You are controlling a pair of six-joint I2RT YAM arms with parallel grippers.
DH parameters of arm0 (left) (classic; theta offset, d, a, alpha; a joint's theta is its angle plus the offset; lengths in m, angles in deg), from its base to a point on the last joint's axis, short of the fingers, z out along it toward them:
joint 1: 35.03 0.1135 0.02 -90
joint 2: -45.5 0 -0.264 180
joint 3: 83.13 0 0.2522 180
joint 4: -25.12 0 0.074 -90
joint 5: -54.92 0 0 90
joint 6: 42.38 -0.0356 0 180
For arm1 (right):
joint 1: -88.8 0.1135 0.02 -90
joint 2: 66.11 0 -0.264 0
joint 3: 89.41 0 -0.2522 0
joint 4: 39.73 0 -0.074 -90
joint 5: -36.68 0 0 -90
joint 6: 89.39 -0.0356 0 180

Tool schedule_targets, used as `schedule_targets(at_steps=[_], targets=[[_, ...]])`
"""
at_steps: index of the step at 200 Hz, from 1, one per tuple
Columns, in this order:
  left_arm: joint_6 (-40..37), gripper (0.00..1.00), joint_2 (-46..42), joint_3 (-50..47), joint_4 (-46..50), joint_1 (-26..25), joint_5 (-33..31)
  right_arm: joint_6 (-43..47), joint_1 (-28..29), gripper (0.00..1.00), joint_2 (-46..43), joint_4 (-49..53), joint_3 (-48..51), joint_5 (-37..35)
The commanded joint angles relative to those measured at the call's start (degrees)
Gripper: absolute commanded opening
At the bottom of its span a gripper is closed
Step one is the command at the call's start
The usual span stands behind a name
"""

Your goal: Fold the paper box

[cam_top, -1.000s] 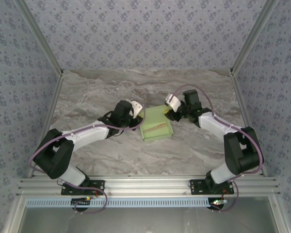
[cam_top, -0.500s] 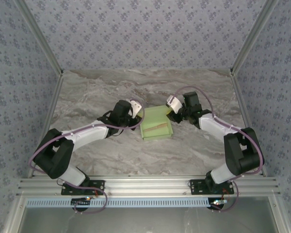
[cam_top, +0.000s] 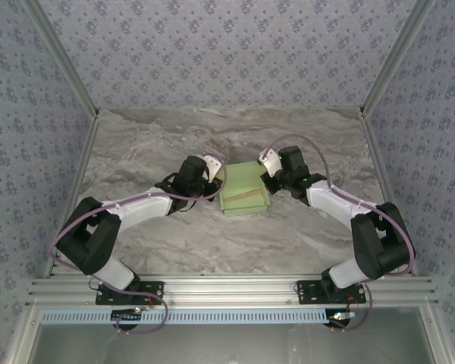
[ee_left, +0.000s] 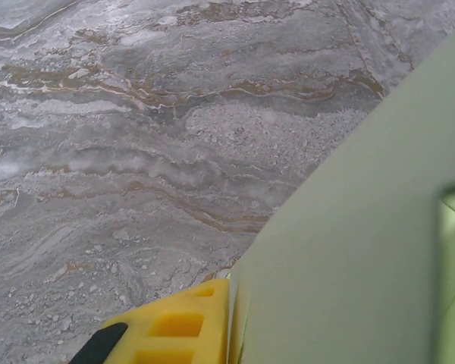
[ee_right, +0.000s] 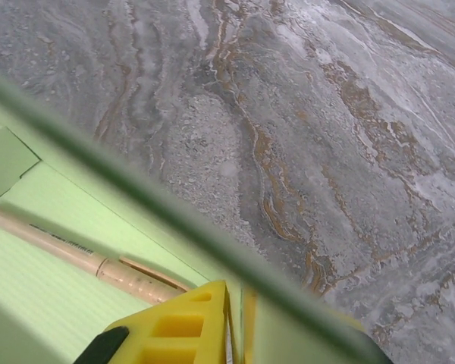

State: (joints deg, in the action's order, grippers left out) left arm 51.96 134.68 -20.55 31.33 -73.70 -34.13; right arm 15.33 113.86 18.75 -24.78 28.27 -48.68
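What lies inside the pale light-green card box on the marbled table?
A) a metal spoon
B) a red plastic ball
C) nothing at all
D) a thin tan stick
D: a thin tan stick lies on the floor of the pale light-green card box, as the right wrist view shows plainly.

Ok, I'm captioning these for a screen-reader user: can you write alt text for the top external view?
A pale-green paper box sits mid-table with the left gripper at its left side and the right gripper at its right. A thin tan stick lies inside it; the table is grey marble-patterned.
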Motion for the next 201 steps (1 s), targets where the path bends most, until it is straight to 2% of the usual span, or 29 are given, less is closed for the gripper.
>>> schedule_targets(at_steps=[1, 28, 70, 112, 152, 201], targets=[[4.86, 0.11, 0.67, 0.38, -1.06, 0.14, -4.24, -10.74, 1.93, 0.1, -1.03, 1.63, -0.76, -11.14], [10.27, 0.1, 0.99, 1.57, -0.55, 0.0, -8.02, -20.95, 3.53, 0.09, -1.01, 3.81, -1.5, -15.58], [17.45, 0.08, 2.6, 3.84, 0.39, -2.3, -15.38, -30.07, 6.9, 0.06, 0.04, 6.29, -3.8, -23.2], [20.81, 0.06, 6.48, 7.0, 1.03, -4.63, -22.98, -35.87, 9.54, 0.06, 3.41, 6.53, -5.73, -29.91], [22.2, 0.06, 8.36, 8.7, 0.25, -5.21, -25.63, -39.23, 9.57, 0.06, 6.02, 7.24, -7.66, -33.95], [23.0, 0.05, 8.8, 8.14, -2.81, -5.34, -25.91, -42.48, 9.53, 0.05, 7.45, 5.52, -7.97, -33.94]])
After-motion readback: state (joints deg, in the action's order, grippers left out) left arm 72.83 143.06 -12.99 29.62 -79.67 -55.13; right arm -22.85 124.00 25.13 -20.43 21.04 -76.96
